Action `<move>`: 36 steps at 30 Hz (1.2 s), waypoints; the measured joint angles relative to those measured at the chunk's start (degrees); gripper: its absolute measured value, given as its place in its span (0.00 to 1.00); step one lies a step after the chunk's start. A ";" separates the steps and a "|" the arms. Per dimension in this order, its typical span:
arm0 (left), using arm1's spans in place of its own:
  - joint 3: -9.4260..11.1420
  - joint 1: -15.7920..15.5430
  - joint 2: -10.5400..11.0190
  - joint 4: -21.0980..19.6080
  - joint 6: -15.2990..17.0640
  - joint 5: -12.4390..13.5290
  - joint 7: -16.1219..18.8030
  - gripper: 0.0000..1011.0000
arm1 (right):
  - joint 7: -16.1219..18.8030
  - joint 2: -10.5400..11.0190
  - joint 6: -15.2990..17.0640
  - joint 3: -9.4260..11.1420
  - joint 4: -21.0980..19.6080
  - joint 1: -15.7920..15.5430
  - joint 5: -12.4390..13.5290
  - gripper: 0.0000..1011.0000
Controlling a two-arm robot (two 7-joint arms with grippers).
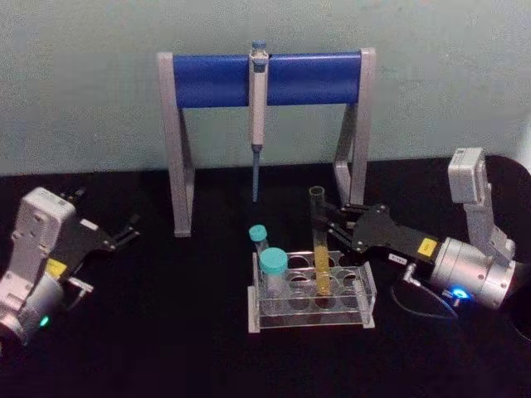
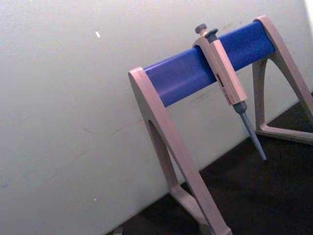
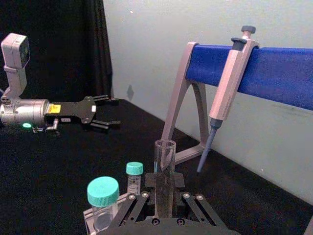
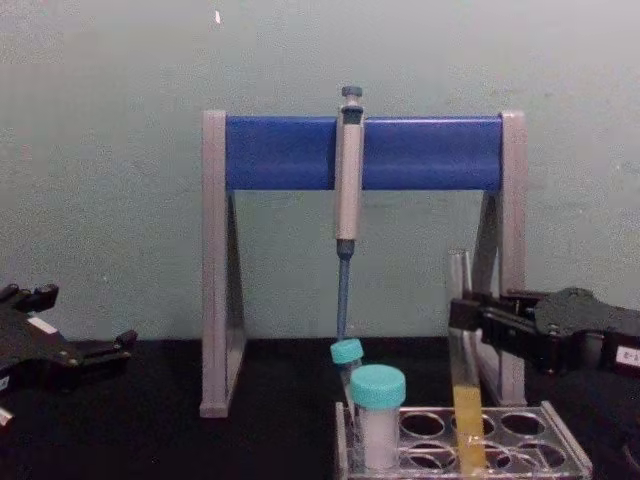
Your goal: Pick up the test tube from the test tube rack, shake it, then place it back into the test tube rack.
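The right claw (image 1: 326, 217) reaches in from the right side and has its black fingers closed around the upper part of the long clear glass test tube (image 1: 319, 240), just below its open mouth. That high grip keeps the fingers clear of the yellow-orange liquid in the tube's lower third and of the rack below. The tube stands nearly upright with its round bottom still down in a hole of the low clear plastic test tube rack (image 1: 311, 292), toward the rack's right half, so by my reading the lift, the shake and the return are all done and only the release is ahead.

In the rack's left part stand two shorter teal-capped tubes (image 1: 272, 267), one wide and one slim.

Behind the rack, the tall grey-and-blue pipette stand (image 1: 265, 79) carries a grey-blue pipette (image 1: 258, 116) hanging from its bar, tip down, above the black bench (image 1: 166, 332).

The left claw (image 1: 129, 230) rests well to the left, its fingers apart and empty, idle.
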 joint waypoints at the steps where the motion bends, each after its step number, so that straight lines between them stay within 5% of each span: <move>1: 0.00 0.00 0.00 0.00 0.00 0.00 0.00 0.99 | 0.00 0.00 0.00 0.00 0.01 0.00 0.00 0.22; 21: 0.00 0.00 0.00 0.00 0.00 0.00 0.00 0.99 | -0.17 0.04 -0.01 -0.01 -0.09 -0.06 -0.14 0.23; 36: 0.00 0.00 0.00 0.00 0.00 0.00 0.00 0.99 | -0.17 0.04 -0.06 0.05 -0.11 -0.07 -0.06 0.71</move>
